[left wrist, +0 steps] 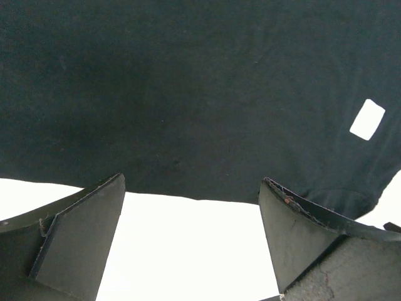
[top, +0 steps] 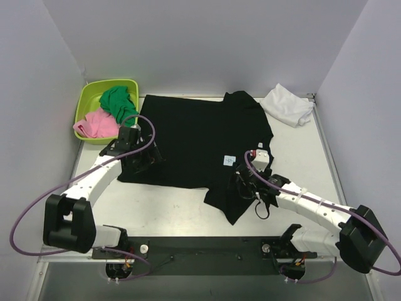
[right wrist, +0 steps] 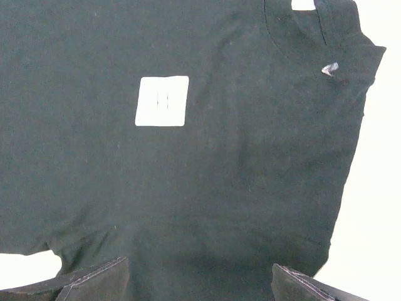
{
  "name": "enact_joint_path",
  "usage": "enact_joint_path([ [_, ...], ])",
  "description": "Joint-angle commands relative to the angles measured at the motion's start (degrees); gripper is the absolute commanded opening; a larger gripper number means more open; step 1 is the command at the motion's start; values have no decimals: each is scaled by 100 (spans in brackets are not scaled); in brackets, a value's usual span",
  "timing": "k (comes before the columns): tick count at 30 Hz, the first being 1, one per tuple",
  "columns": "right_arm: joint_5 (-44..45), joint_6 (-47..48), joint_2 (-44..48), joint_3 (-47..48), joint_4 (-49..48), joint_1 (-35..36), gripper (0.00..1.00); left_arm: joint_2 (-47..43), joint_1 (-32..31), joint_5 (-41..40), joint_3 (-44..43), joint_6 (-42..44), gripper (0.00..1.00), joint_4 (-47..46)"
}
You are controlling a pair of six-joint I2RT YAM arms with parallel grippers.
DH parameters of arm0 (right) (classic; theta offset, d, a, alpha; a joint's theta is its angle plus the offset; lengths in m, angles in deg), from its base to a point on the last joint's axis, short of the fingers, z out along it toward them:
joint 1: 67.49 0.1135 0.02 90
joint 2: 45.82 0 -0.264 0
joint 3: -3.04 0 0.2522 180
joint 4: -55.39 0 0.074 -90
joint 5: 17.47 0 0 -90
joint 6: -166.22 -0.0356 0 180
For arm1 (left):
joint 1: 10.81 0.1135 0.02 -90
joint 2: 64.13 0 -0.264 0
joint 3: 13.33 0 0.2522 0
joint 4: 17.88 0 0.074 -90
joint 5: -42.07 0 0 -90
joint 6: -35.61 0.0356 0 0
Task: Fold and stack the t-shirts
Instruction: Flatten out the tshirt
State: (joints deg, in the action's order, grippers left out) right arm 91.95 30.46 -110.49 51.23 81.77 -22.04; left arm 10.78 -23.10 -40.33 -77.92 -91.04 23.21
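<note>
Counted are 1 large black cloth t-shirt point(top: 188, 138), 1 crumpled white cloth t-shirt point(top: 288, 105), 1 lime-green plastic tub point(top: 82, 103), 1 green cloth point(top: 118, 100), 1 pink cloth point(top: 94, 124).

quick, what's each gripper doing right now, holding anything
Left gripper: open, holding nothing, at the edge of the black t-shirt.
Right gripper: open, holding nothing, above the black t-shirt.

The black t-shirt point(right wrist: 238, 182) lies flat, filling nearly the whole view; a white square label point(right wrist: 161, 101) sits on it, left of the collar point(right wrist: 354, 37); pale counter point(right wrist: 376, 207) shows at right; the right gripper point(right wrist: 199, 282) hangs over the cloth, jaws spread wide.
</note>
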Motion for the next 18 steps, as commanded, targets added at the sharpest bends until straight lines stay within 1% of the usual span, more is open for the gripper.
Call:
enact_joint_path([
  [1, -429, 312, -222, 89, -690, -449, 100, 549, -27, -197, -489, 289, 97, -70],
  [9, -1001, 348, -941, 467, -1130, -801, 100, 1358, -45, -504, -1051, 298, 96, -193],
  [16, -1335, 295, -1320, 170, -1622, -1099, 100, 1956, -71, -593, -1193, 289, 96, -509],
  [18, -1484, 322, -1373, 73, -1754, -1293, 100, 2036, -124, -636, -1175, 263, 96, -527],
])
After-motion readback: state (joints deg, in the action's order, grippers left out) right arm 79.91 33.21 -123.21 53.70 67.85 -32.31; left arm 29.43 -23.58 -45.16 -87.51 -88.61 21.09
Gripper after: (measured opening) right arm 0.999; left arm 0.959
